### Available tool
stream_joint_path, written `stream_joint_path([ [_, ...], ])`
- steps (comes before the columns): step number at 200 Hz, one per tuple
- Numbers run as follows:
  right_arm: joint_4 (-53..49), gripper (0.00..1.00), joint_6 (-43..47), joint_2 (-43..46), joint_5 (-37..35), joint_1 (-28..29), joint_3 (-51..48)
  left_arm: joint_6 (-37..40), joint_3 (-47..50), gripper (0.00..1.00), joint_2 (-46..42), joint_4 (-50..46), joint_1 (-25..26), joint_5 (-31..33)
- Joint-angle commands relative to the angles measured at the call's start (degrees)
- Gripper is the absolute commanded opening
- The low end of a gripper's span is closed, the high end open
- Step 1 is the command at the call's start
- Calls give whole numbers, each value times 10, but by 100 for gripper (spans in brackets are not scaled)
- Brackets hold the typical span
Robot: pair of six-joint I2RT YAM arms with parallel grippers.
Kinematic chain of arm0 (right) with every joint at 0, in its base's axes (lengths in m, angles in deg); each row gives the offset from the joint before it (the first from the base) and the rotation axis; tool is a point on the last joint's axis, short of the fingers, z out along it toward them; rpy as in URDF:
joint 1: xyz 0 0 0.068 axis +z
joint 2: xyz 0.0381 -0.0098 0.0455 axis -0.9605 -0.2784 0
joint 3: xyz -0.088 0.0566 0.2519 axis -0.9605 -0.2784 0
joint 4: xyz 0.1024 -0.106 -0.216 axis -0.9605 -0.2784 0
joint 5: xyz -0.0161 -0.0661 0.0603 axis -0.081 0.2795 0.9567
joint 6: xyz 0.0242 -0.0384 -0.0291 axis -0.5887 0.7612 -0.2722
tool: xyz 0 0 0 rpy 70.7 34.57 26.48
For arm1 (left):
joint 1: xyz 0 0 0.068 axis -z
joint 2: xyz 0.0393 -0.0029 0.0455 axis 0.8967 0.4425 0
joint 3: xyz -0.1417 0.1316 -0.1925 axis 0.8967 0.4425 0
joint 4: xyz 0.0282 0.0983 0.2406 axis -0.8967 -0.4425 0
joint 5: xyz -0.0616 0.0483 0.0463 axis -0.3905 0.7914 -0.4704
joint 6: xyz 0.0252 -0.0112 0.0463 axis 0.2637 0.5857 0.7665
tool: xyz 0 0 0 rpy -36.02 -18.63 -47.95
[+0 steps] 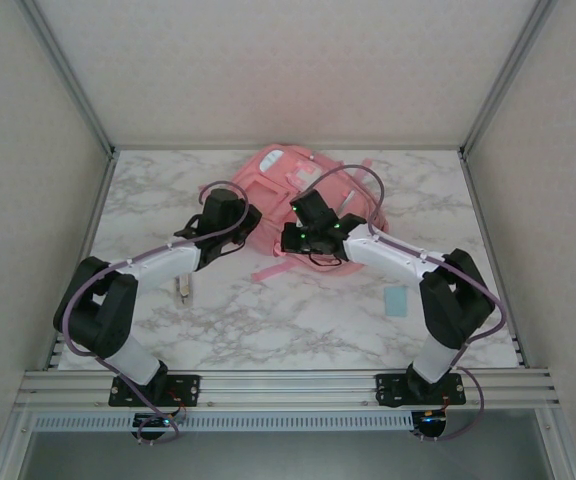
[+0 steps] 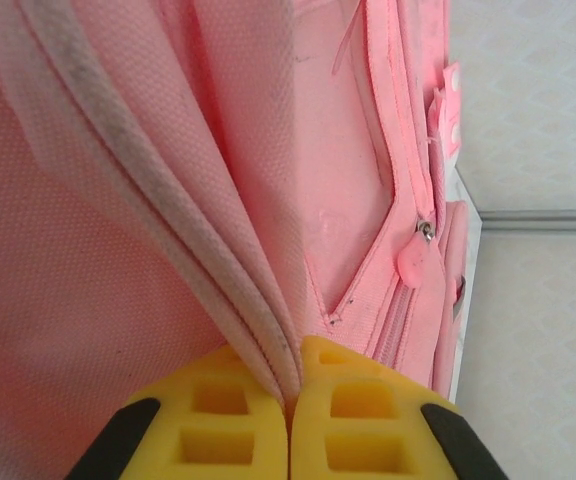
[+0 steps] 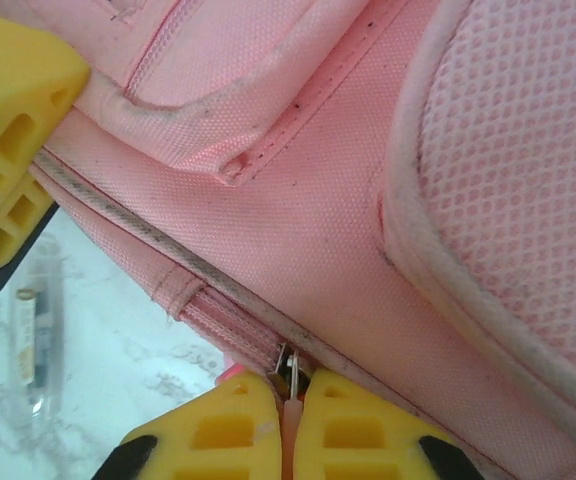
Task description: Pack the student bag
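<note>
Marble worktop [image 1: 298, 320]; pink bag [image 1: 280, 175] lies at upper centre of the top frame. Left gripper [image 2: 288, 405] clenched on bag's trimmed seam. Right gripper [image 3: 288, 405] clenched on zip pull [image 3: 289, 370] at bag's edge.

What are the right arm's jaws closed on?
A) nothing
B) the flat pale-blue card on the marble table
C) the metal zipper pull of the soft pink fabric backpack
C: the right jaws are shut with the metal zipper pull of the soft pink fabric backpack pinched between them.
</note>
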Motion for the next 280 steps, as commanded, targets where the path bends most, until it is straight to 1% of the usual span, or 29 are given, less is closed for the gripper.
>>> stream_joint_path([
  [1, -96, 0, -21, 33, 50, -23, -53, 41, -44, 0, 12, 21, -44, 29],
  [28, -91, 0, -27, 66, 78, -54, -109, 45, -73, 0, 48, 18, -63, 19],
  [47, -108, 0, 4, 87, 79, -70, -121, 43, -89, 0, 69, 15, -71, 8],
  [69, -157, 0, 53, 101, 36, -77, -108, 43, -104, 0, 87, 16, -76, -3],
  [83, -188, 0, 75, 104, 9, -90, -103, 60, -121, 0, 101, 8, -85, -12],
  [108, -207, 0, 106, 115, -36, -113, -98, 97, -184, 0, 141, -37, -112, -65],
  [122, -198, 0, 118, 116, -34, -115, -87, 114, -208, 0, 148, -59, -116, -92],
  [128, -188, 0, 122, 115, -20, -115, -83, 123, -212, 6, 144, -69, -112, -96],
  [143, -149, 0, 125, 105, 34, -115, -77, 122, -204, 45, 122, -92, -100, -95],
  [147, -138, 0, 125, 102, 49, -115, -75, 119, -196, 52, 115, -94, -96, -96],
  [153, -122, 0, 124, 96, 70, -115, -74, 108, -181, 60, 103, -91, -88, -98],
  [160, -101, 0, 121, 88, 94, -115, -73, 94, -159, 68, 84, -81, -77, -98],
  [167, -84, 0, 118, 81, 112, -115, -71, 77, -134, 73, 66, -69, -62, -95],
  [187, -44, 0, 106, 59, 152, -115, -63, 28, -73, 78, 25, -44, -3, -65],
  [203, -24, 0, 102, 48, 179, -115, -58, -13, -28, 78, 2, -25, 44, -24],
  [220, -21, 0, 103, 46, 177, -115, -57, -58, 7, 75, -7, 3, 84, 10],
  [237, -25, 0, 106, 54, 162, -115, -65, -60, 4, 74, -3, -22, 114, 46],
  [248, -22, 0, 104, 62, 156, -115, -73, -55, -9, 71, 8, -43, 130, 56],
  [266, -13, 0, 98, 77, 157, -115, -91, -60, -17, 63, 34, -38, 139, 61],
  [275, -11, 0, 98, 84, 158, -115, -97, -59, -20, 54, 48, -29, 140, 68],
  [280, -12, 0, 99, 88, 159, -115, -100, -56, -23, 47, 55, -29, 139, 75],
])
